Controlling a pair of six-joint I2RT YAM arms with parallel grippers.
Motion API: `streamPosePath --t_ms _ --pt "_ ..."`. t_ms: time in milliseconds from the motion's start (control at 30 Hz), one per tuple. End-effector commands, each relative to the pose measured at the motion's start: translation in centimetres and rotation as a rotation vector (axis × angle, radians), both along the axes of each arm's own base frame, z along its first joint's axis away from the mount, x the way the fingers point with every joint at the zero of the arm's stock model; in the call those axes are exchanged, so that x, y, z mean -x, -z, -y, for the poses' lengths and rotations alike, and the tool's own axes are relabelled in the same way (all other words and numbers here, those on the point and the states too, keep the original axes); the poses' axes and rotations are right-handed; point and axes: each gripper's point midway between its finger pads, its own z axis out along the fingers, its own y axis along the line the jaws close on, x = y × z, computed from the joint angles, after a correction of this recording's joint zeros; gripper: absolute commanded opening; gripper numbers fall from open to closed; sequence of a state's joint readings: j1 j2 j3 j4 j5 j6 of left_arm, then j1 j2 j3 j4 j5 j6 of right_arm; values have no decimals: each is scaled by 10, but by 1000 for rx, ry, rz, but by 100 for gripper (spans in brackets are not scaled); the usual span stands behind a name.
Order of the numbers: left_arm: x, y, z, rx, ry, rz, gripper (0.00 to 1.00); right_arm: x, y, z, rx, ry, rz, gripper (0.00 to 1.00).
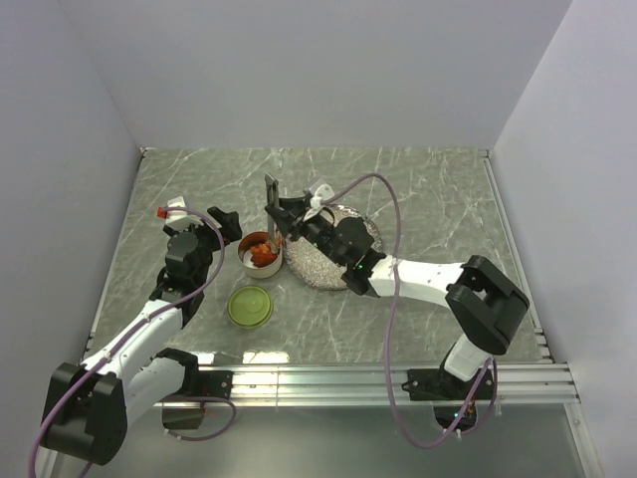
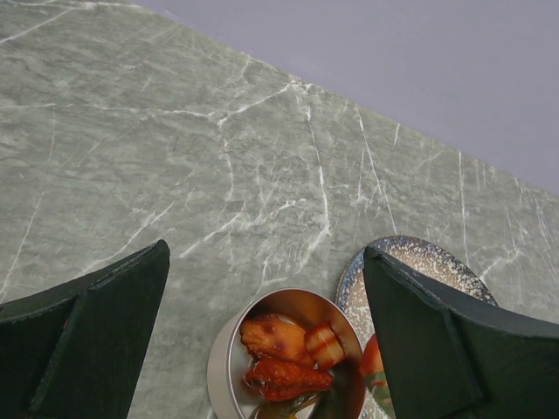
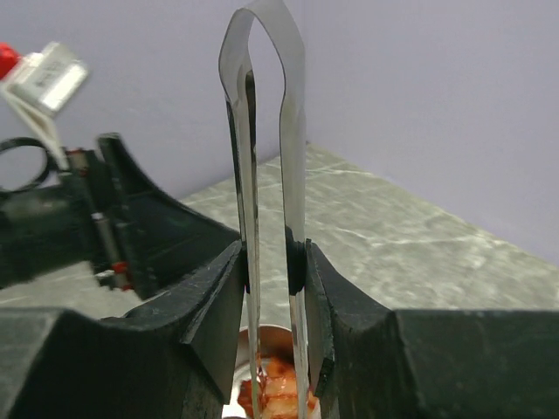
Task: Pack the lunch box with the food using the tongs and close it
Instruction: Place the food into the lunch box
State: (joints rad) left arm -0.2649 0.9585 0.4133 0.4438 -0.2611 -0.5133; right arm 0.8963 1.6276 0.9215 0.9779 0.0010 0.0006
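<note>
right gripper (image 3: pixel 272 262): jaws clamped across both arms of the tongs (image 3: pixel 295 148)
tongs: upright, joined end up, tips down over the lunch box (image 1: pixel 261 254)
left gripper (image 2: pixel 265 255): jaws wide apart, empty, hovering just left of the lunch box
lunch box: open on the worktop (image 1: pixel 418 189), just beside the left edge of the speckled plate (image 1: pixel 333 274)
food (image 2: pixel 284 353): orange chunks inside the lunch box
lid (image 1: pixel 250 306): flat on the worktop, near the lunch box, not touching it

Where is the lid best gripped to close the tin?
Grip the lid by its rim, on opposite edges, coming straight down from above. It lies flat on the table as a thin round disc, so only the edge offers a hold. The left gripper is open and empty, so it looks the likelier one to take it.
</note>
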Motion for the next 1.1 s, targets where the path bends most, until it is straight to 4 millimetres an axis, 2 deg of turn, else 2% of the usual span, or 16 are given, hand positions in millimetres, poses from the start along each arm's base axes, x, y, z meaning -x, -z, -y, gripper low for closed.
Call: streamPosePath --t_ms 0,67,133,167,233,400,667,800,833,900,933,967,1000,1033,1067 --pt "-2 -14 -3 19 -17 49 99 13 -39 -19 -106 -85 63 27" --pt "-1 -13 -2 19 -13 49 100 14 -44 -27 -119 -111 73 27" --pt "-2 -14 -3 18 -15 49 99 12 -36 -37 -105 -131 55 27" --pt "-1 -13 -2 19 -15 49 99 11 -40 -42 -112 -135 61 29" --pt "-1 -14 -3 18 -15 51 99 6 -34 -49 -98 -135 47 32" --pt "-1 -15 -2 20 -13 54 99 0 -26 -54 -82 -125 42 45" --pt "-1 -14 -3 20 -15 52 99 2 -34 -52 -102 -126 62 50" --pt "0 -15 -3 20 -17 54 100 1 -38 -36 -114 -70 79 49" --pt "0 -15 -3 20 -17 54 99 1 -32 -30 -102 -51 74 49" --pt "0 -14 -3 20 -17 52 99 5 -38 -18 -91 -23 107 48" --pt "0 -14 -3 20 -15 52 100 1 -29 -7 -81 28 95 48" --pt "0 -15 -3 20 -17 54 99 3 -38 2 -85 49 119 48" --pt "0 -14 -3 20 -18 52 99 2 -36 9 -79 68 120 48" --pt "0 -15 -4 20 -18 54 99 2 -26 16 -60 88 108 48" --pt "0 -15 -4 22 -18 55 100 1 -33 26 -65 111 124 48"
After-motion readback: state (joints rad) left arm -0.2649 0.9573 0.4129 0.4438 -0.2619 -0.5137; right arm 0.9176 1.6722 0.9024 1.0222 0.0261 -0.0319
